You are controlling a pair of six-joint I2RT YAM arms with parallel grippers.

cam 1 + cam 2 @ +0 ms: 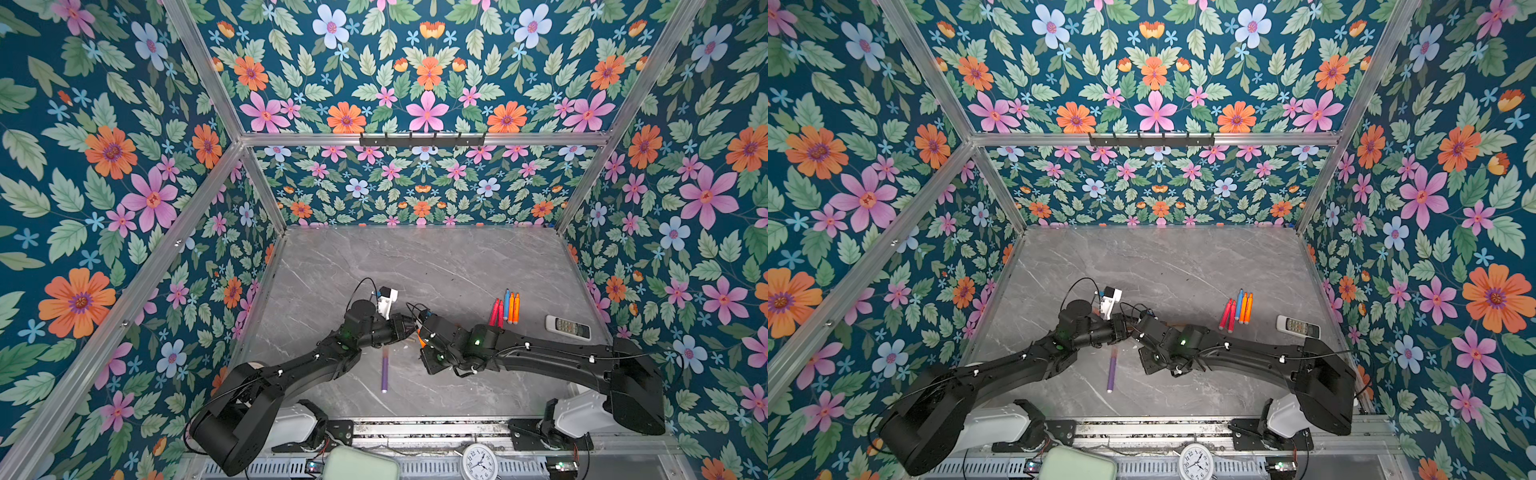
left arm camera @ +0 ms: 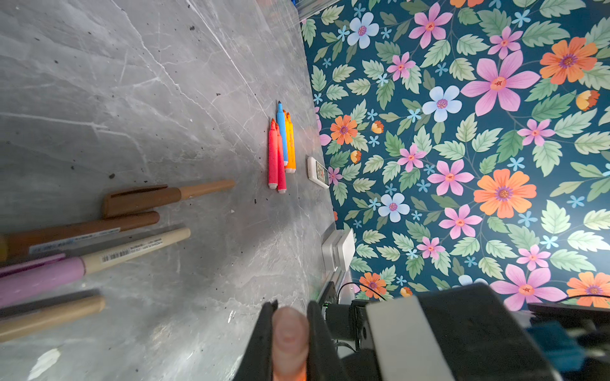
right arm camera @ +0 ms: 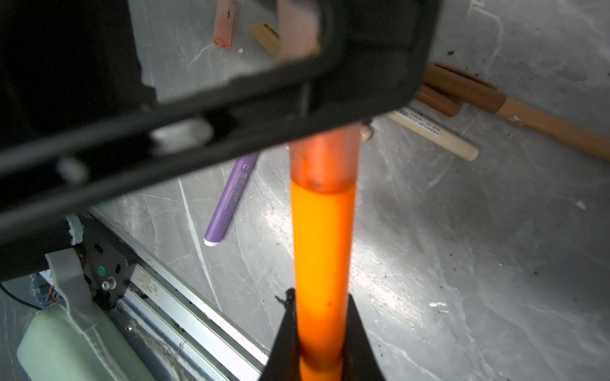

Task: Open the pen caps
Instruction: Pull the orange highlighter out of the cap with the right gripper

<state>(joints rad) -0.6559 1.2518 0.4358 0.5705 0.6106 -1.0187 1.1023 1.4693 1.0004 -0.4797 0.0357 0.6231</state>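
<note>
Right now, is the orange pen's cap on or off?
On. In the right wrist view the pinkish cap overlaps the end of the orange pen.

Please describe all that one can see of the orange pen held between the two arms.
The orange pen is a thin, smooth, bright plastic stick. Its cap, cloudy pink-orange, sits on one end. It is held in the air above the table: the right pincer clamps the body, the left pincer the cap.

The purple pen (image 3: 227, 198) bears a "C" (finer print illegible); the clock (image 1: 480, 462) shows numerals
</note>
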